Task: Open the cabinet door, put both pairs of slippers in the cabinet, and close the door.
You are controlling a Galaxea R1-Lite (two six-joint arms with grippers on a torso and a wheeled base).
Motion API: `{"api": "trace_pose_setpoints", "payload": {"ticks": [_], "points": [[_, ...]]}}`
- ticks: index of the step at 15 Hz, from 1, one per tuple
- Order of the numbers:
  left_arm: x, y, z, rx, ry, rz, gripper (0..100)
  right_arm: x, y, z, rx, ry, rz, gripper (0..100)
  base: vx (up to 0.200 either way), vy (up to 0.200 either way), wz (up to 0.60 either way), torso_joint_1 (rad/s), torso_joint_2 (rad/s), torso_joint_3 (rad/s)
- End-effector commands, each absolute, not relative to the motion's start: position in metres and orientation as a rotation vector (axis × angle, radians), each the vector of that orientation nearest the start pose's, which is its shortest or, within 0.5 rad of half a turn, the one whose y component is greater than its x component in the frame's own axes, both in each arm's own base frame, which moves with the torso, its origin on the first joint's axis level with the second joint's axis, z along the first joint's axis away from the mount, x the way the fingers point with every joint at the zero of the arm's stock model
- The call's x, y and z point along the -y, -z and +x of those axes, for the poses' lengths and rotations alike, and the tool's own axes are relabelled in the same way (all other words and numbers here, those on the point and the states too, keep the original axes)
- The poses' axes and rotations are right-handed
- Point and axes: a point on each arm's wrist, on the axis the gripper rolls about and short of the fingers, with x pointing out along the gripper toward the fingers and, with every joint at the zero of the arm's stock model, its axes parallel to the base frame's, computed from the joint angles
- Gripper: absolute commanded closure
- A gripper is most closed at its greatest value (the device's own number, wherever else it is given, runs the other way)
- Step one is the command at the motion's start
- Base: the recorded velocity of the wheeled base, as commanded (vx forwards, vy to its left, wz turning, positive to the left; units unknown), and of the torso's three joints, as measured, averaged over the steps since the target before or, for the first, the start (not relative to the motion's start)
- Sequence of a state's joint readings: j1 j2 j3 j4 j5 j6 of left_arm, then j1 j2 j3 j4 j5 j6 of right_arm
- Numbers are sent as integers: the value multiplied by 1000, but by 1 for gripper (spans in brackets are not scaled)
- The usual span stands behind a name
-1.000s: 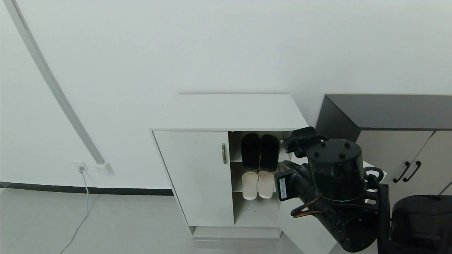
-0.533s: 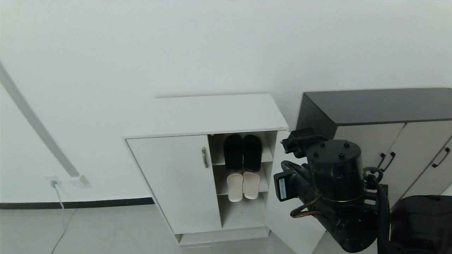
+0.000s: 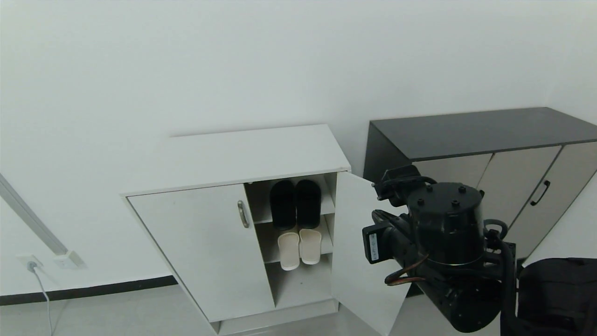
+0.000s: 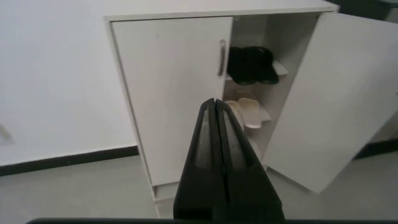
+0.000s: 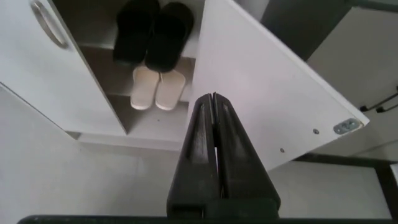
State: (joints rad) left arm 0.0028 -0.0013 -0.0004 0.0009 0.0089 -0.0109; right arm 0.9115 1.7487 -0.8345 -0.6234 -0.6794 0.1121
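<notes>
Black slippers (image 3: 295, 204) and cream slippers (image 3: 299, 248) sit shelved in the white cabinet (image 3: 252, 154), only its open door (image 3: 352, 273) left to shut, left pincer (image 4: 214, 107) and right pincer (image 5: 213, 102) both pressed together, empty

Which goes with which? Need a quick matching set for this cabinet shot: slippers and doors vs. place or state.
Things:
1. black slippers
2. white slippers
3. left door
4. right door

Place or state:
A. swung open
B. on the upper shelf
C. shut
D. on the middle shelf

Pairs: 1-B, 2-D, 3-C, 4-A
</notes>
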Motion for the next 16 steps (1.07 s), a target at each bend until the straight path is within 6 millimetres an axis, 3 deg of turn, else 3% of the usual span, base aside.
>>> {"api": "trace_pose_setpoints", "payload": {"ticks": [1,8,11,16], "points": [[0,-75,-23,-1,-11,-11,100,-238,-175,203,-217,-215,-97,100,-200,0,0,-2,-7,7],[0,-75,-23,-1,-11,-12,100,-234,-172,202,-226,-210,-111,100,-200,0,0,3,2,2],[0,-75,-23,-1,-11,-15,100,-230,-179,212,-208,-180,-93,100,0,0,0,0,0,0],[0,-76,-23,0,-11,-14,100,-203,-214,274,-195,-103,-61,100,0,0,0,0,0,0]]}}
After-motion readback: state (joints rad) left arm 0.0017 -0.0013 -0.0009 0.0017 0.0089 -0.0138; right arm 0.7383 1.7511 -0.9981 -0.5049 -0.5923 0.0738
